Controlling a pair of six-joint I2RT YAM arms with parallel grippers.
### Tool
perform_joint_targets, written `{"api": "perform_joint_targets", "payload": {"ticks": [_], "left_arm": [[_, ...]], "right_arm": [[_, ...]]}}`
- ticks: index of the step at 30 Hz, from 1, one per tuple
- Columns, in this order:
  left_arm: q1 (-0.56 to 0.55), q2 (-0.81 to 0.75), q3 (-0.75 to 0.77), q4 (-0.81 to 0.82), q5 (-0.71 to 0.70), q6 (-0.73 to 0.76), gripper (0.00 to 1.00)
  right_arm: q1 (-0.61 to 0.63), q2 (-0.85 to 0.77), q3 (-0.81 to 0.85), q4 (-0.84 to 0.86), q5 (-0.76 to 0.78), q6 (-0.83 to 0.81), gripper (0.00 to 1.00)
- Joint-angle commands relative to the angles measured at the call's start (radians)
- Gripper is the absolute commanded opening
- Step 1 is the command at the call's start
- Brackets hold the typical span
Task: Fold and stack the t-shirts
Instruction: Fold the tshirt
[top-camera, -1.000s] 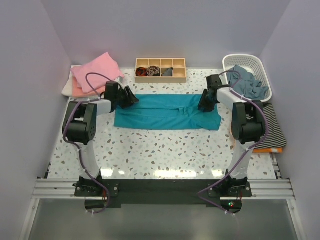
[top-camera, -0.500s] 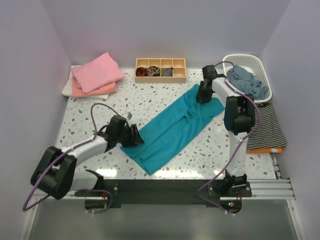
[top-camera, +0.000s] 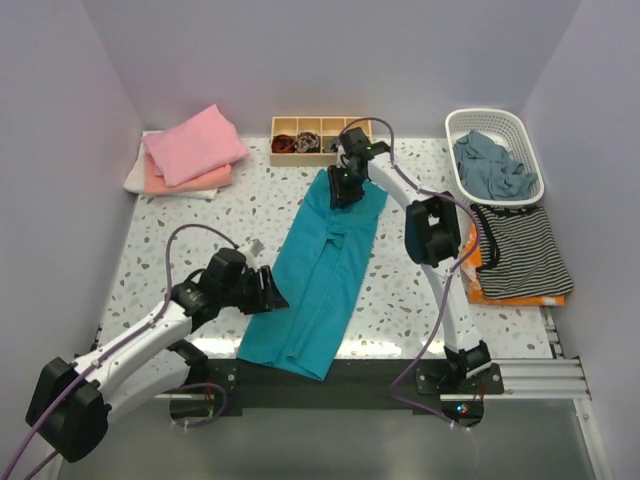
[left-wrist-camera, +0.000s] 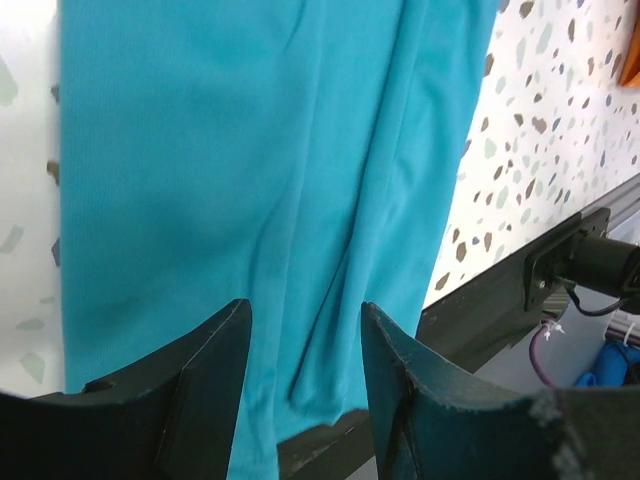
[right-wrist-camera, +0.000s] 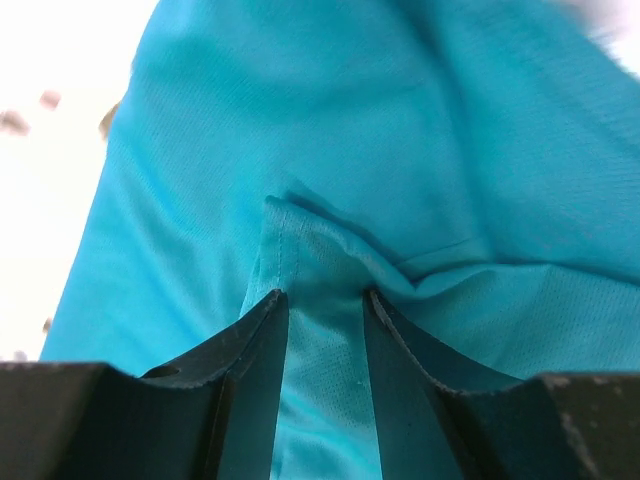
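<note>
**Right gripper pressing on teal shirt, cloth swung lengthwise**

Right gripper (right-wrist-camera: 320, 300), upper centre of the top view, is pressed, fingers apart, on a raised fold of the teal t-shirt (top-camera: 325, 270). Left gripper (top-camera: 262, 293) sits at the shirt's left edge. Its fingers (left-wrist-camera: 215, 365) are apart over the cloth, and I cannot tell if it grips. Within 1 s the shirt turned from crosswise to lengthwise, likely repositioning for the next fold. The fabric is a thin fine knit, lying as a long, softly creased band. Folded pink t-shirt (top-camera: 190, 145) lies upper left.
</note>
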Motion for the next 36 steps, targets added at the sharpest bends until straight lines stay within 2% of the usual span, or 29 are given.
{"api": "perform_joint_targets", "payload": {"ticks": [1, 2, 3, 6, 7, 8, 10, 12, 13, 14, 19, 23, 26, 29, 30, 36], "left_arm": [[-0.006, 0.108, 0.13, 0.052, -0.046, 0.08, 0.52], [-0.006, 0.133, 0.187, 0.054, -0.067, 0.097, 0.53], [-0.006, 0.157, 0.22, 0.057, -0.131, 0.117, 0.54], [-0.003, 0.281, 0.361, 0.097, -0.247, 0.206, 0.56], [-0.001, 0.358, 0.398, 0.124, -0.265, 0.247, 0.56], [0.002, 0.396, 0.457, 0.153, -0.278, 0.264, 0.57], [0.032, 0.52, 0.514, 0.246, -0.231, 0.305, 0.57], [0.052, 0.603, 0.593, 0.323, -0.162, 0.324, 0.57], [0.057, 0.698, 0.623, 0.369, -0.137, 0.35, 0.57], [0.06, 0.751, 0.707, 0.402, -0.117, 0.358, 0.57], [0.065, 1.072, 0.956, 0.445, 0.055, 0.416, 0.55], [0.065, 1.249, 1.154, 0.433, 0.165, 0.428, 0.53], [0.065, 1.328, 1.203, 0.442, 0.21, 0.424, 0.52], [0.066, 1.4, 1.274, 0.396, 0.19, 0.434, 0.52], [0.066, 1.418, 1.289, 0.387, 0.176, 0.443, 0.52], [0.106, 1.555, 1.443, 0.312, 0.155, 0.448, 0.52]], "right_arm": [[0.005, -0.105, -0.042, -0.008, -0.137, -0.099, 0.41], [0.005, -0.102, -0.021, -0.033, -0.145, -0.107, 0.41], [0.006, -0.111, -0.012, -0.068, -0.067, -0.11, 0.38], [0.005, -0.266, -0.175, 0.089, 0.012, -0.099, 0.38], [0.003, -0.325, -0.277, 0.134, 0.03, -0.086, 0.38], [0.002, -0.428, -0.327, 0.177, 0.047, -0.075, 0.38], [-0.008, -0.532, -0.442, 0.258, 0.122, -0.04, 0.39], [-0.011, -0.655, -0.497, 0.267, 0.18, -0.024, 0.4], [-0.012, -0.686, -0.546, 0.261, 0.215, -0.014, 0.4], [-0.011, -0.724, -0.574, 0.254, 0.231, -0.007, 0.4], [-0.011, -0.939, -0.782, 0.246, 0.239, 0.02, 0.4], [-0.012, -1.057, -0.919, 0.252, 0.176, 0.045, 0.41], [-0.011, -1.125, -1.021, 0.255, 0.06, 0.071, 0.41], [0.003, -1.162, -1.117, 0.255, -0.072, 0.082, 0.41], [0.009, -1.165, -1.139, 0.255, -0.158, 0.079, 0.41], [0.081, -1.18, -1.278, 0.281, -0.28, 0.094, 0.42]]}}
